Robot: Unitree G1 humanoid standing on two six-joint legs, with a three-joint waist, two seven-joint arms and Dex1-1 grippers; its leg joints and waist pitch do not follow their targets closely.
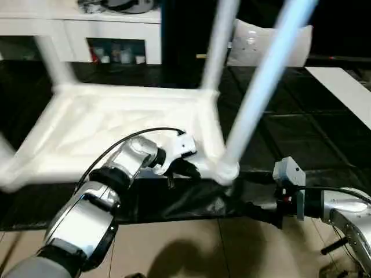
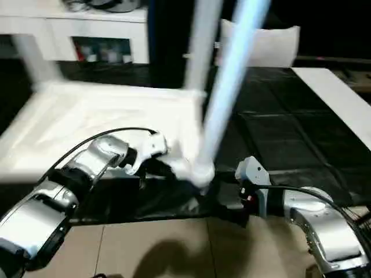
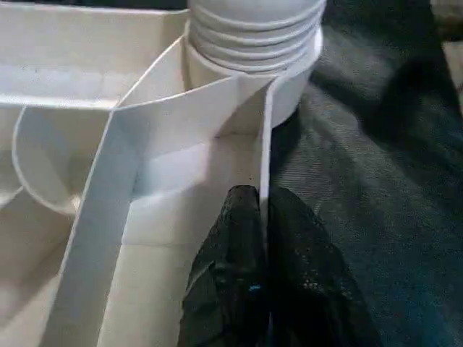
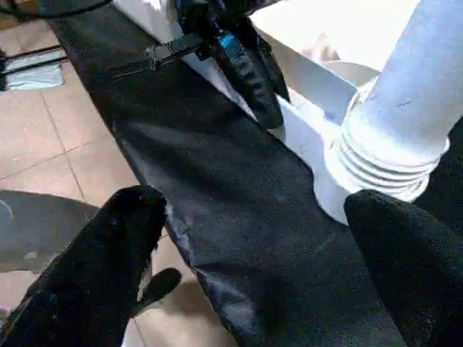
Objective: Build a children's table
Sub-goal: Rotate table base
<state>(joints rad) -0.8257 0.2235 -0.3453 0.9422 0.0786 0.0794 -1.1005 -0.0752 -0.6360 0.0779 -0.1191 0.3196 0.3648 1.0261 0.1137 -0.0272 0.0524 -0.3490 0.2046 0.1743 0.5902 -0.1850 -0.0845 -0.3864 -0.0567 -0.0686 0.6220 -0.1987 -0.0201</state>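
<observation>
The children's table lies upside down on a black mat, its white ribbed top [image 1: 116, 127] facing up. Legs rise from its corner sockets, the nearest one [image 1: 261, 87] at the near right corner. Thread rings of that leg [image 3: 253, 36] show above its socket. My left gripper [image 3: 262, 199] is shut on the thin near rim [image 3: 265, 137] of the top, just beside that socket. My right gripper [image 4: 253, 206] stands wide open to the right of the same corner, with the leg's base [image 4: 391, 144] ahead of its fingers and nothing between them.
A white cabinet [image 1: 81, 29] stands at the back left and a pale cushion [image 1: 261, 40] behind the legs. A white board [image 1: 348, 92] lies at the far right. The black mat [image 1: 290, 133] ends at tan floor tiles [image 1: 203, 249] in front.
</observation>
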